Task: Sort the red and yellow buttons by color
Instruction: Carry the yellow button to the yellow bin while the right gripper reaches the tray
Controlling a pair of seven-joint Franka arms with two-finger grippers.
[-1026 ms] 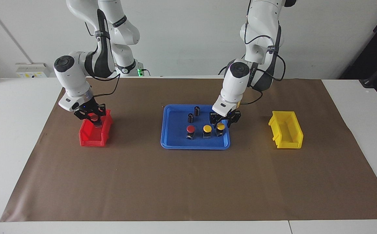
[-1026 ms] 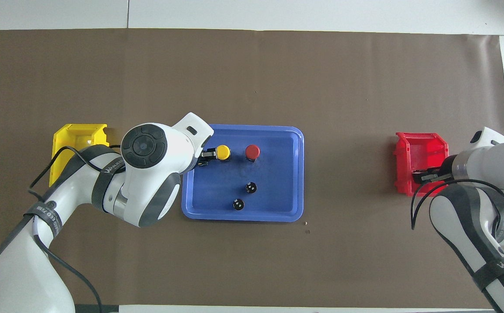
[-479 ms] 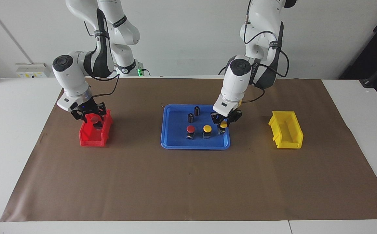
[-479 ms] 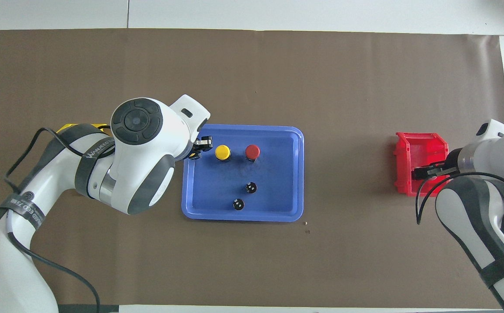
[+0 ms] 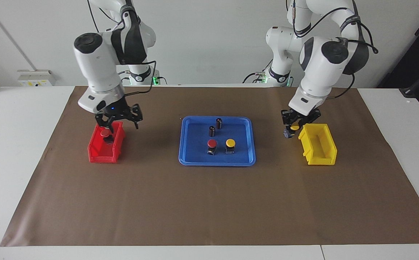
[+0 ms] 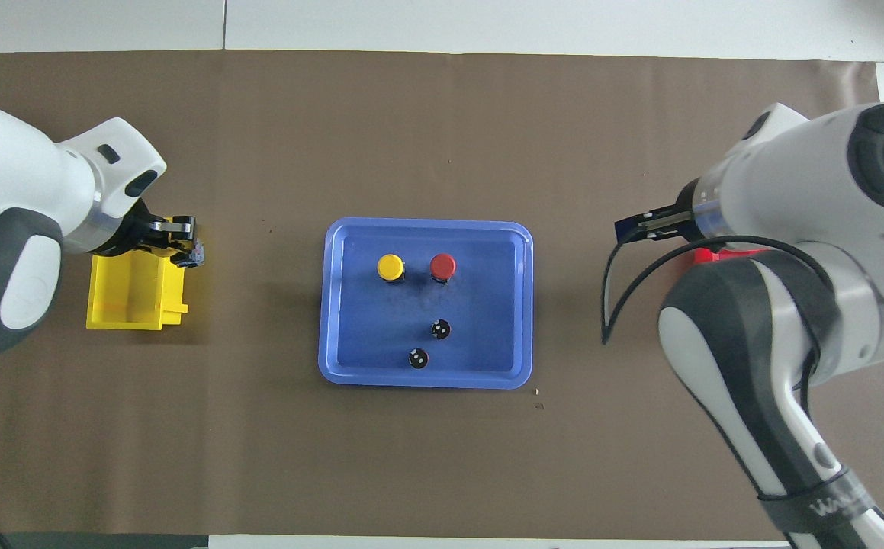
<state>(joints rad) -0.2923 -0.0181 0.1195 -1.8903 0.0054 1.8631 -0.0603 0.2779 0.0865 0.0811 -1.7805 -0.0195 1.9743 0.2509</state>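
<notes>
My left gripper (image 5: pixel 293 129) is shut on a yellow button (image 5: pixel 295 127) and holds it in the air over the mat, just beside the yellow bin (image 5: pixel 319 145) at the corner on the tray's side; it also shows in the overhead view (image 6: pixel 186 245). My right gripper (image 5: pixel 121 124) is open and empty, raised over the mat between the red bin (image 5: pixel 102 151) and the tray. One red button (image 5: pixel 105 133) lies in that bin. A red button (image 5: pixel 212 143) and a yellow button (image 5: pixel 230 143) stand side by side on the blue tray (image 5: pixel 195 159).
Two dark capless cylinders (image 5: pixel 212 130) (image 5: pixel 219 123) stand on the tray nearer to the robots than the buttons. In the overhead view the right arm covers most of the red bin (image 6: pixel 705 255). Brown paper covers the table.
My left gripper lifted a yellow button off the tray and carried it to the yellow bin. My right gripper rose from the red bin, open, leaving a red button inside.
</notes>
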